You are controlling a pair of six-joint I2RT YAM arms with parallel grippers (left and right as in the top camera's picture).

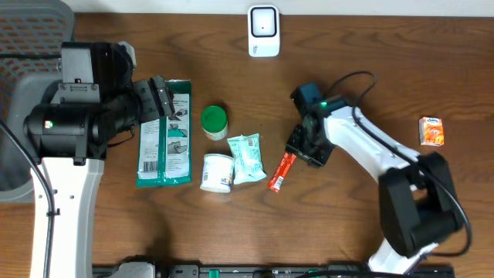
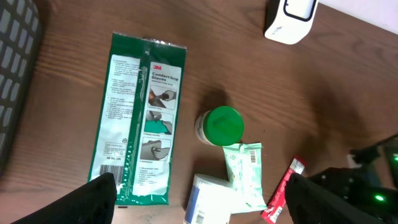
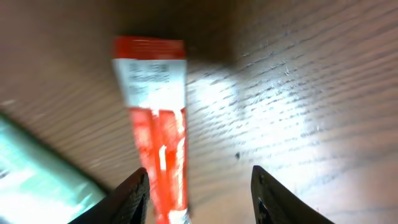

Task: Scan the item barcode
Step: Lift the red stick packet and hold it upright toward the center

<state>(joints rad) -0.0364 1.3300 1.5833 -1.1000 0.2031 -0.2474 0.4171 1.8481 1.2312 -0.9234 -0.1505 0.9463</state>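
My right pincer point(image 3: 199, 198) hangs half open, empty, over the red-and-white stick sachet point(image 3: 155, 134) lying on the brown wooden table point(image 3: 298, 93), while my left pincer point(image 2: 208, 202) gapes wide, empty, above the green 3M Comfort Grip packet point(image 2: 137, 118).

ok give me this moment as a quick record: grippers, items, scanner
left gripper: open, over the far end of the green packet
right gripper: open, low over the red sachet
red sachet: flat on the table, not held
scanner: white, at the far edge, no item near it
other items: green-lidded jar, white tub, wipes pack, orange box
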